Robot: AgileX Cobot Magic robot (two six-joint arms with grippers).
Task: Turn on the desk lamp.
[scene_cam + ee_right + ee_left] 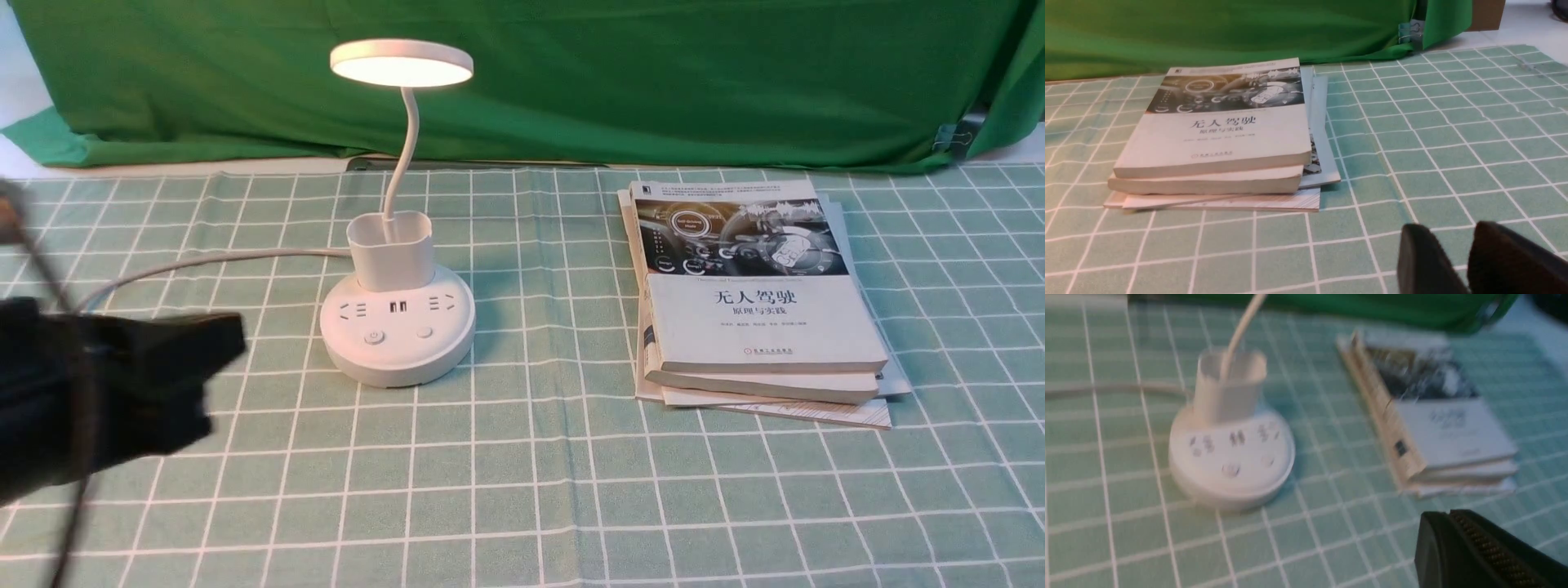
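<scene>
The white desk lamp (397,331) stands left of centre on the checked cloth. Its round disc head (402,63) glows on a thin curved neck that rises from the cup-shaped holder (390,251). Two buttons (374,336) sit at the front of the round base, below the sockets and USB ports. My left gripper (229,347) is blurred, shut and empty, to the left of the base and apart from it. In the left wrist view the lamp base (1231,457) lies ahead of the closed left gripper (1447,516). My right gripper (1447,234) shows only in its wrist view, slightly open and empty.
A stack of books (759,302) lies right of the lamp and shows in the right wrist view (1216,134). The lamp's white cord (204,261) runs left across the cloth. A green backdrop (571,82) hangs behind the table.
</scene>
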